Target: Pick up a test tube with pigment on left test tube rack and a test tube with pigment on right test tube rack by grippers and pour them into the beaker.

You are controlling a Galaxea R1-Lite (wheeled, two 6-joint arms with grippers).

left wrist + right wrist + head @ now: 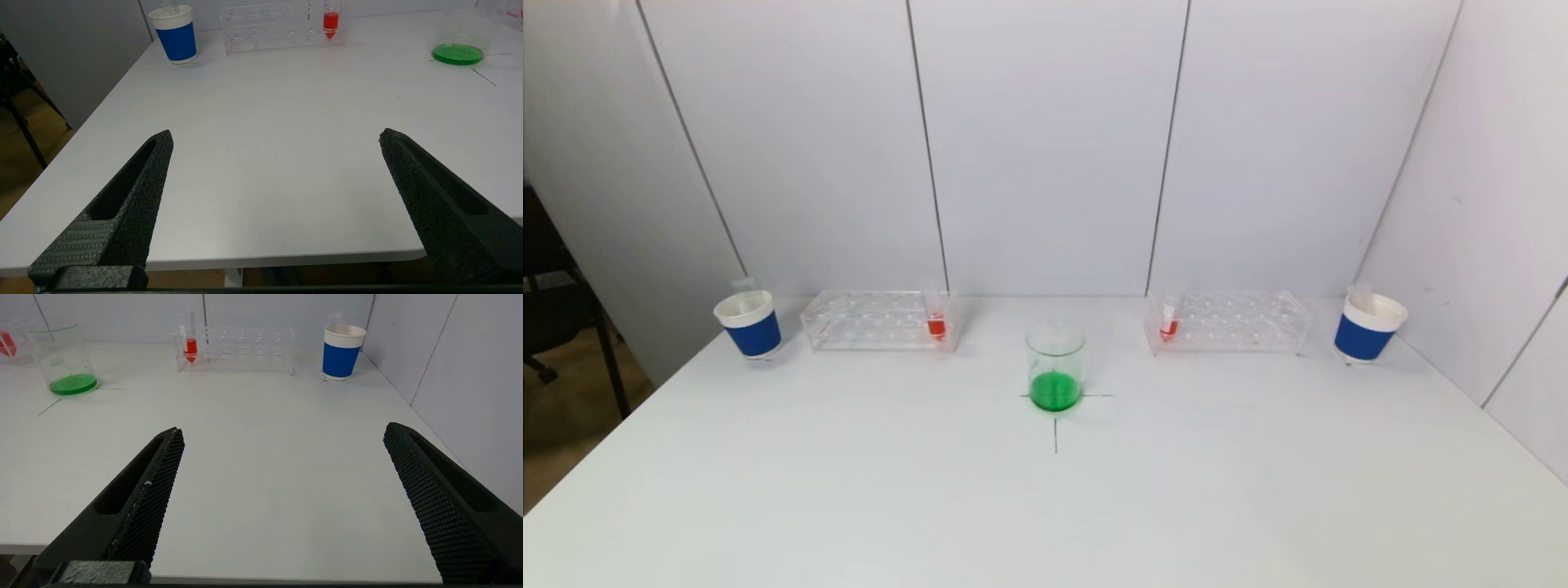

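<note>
My left gripper [276,136] and right gripper [284,433] hang wide apart at the worktop's [849,490] near edge. Red tubes [937,325] [1169,327] stand racked nearest the beaker [1055,367], shortening each pour.

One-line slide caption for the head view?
Beaker of green liquid centred between two clear racks, each holding one red-filled tube, with blue paper cups outside.
</note>
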